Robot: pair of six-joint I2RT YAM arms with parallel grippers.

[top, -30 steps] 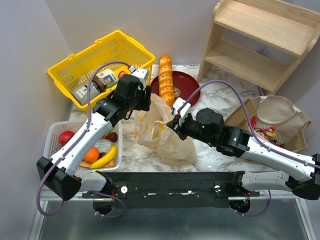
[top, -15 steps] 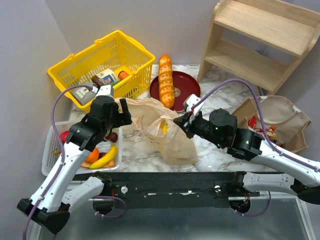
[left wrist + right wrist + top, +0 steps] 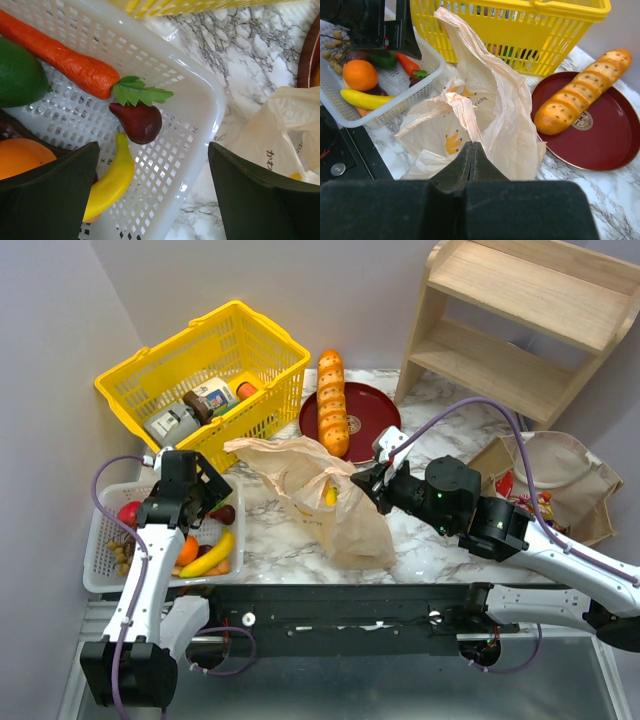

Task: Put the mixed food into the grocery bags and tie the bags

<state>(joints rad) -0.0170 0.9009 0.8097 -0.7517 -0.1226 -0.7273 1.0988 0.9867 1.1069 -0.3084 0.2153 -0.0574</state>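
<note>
Pinching plastic bag [image 3: 505, 115], right gripper [image 3: 472, 147]; banana [image 3: 112, 182], carrot [image 3: 65, 62], orange [image 3: 22, 157] in white tray [image 3: 200, 100].

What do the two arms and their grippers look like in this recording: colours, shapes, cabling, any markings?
Both arms match: the left arm and right arm have white links, chunky black joints and a loose purple cable each. The left gripper and right gripper have broad, flat, near-black fingers. No markings are legible.

Thin, crinkly, translucent plastic in the bag [image 3: 490, 110]. Perforated white plastic tray [image 3: 170, 150], faintly glossy. Smooth, waxy-looking banana [image 3: 112, 177]. Polished veined marble table [image 3: 240, 45]. Glossy red plate [image 3: 610, 145]. Matt pale unpainted wood shelf [image 3: 530, 295].
</note>
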